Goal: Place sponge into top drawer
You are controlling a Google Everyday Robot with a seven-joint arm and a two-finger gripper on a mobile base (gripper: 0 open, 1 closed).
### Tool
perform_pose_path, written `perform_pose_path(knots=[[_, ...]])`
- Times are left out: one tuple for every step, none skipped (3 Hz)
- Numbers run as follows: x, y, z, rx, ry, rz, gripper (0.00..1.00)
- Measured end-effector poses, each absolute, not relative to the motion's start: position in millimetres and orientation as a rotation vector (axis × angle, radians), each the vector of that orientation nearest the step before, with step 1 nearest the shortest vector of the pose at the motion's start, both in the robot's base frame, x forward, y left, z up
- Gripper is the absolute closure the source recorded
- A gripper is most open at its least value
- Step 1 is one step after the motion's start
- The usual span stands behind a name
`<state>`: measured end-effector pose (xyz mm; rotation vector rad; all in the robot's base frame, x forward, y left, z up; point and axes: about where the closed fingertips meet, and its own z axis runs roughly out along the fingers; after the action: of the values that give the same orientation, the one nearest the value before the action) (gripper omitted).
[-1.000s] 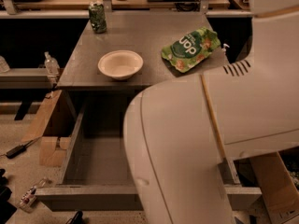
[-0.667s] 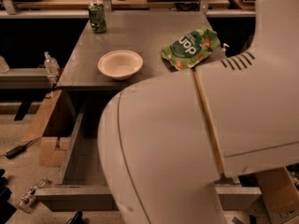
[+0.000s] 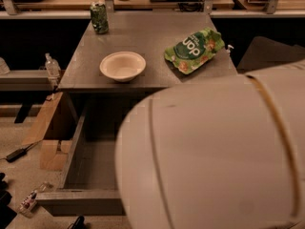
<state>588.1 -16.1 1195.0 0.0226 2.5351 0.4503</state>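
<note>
- One white arm [image 3: 214,151] fills the lower right of the view. The gripper is out of sight, so its state and any load cannot be told.
- One grey table [image 3: 143,37].
- One top drawer [image 3: 81,202], pulled open below the table (what shows of its inside is bare).
- One green snack bag [image 3: 194,50].
- One pale bowl [image 3: 122,66].
- One green can [image 3: 99,18].
- The sponge cannot be seen.

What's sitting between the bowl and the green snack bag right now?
Nothing: bare tabletop between bowl and snack bag in the camera view. The gripper is out of view.
</note>
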Motion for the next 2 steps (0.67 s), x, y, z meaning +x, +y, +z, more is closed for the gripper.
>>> perform_pose_path(knots=[[571,-72,1155,0.266,2.664,0.657,1.00],[545,-104,1127,0.461,2.744,0.860,1.00]])
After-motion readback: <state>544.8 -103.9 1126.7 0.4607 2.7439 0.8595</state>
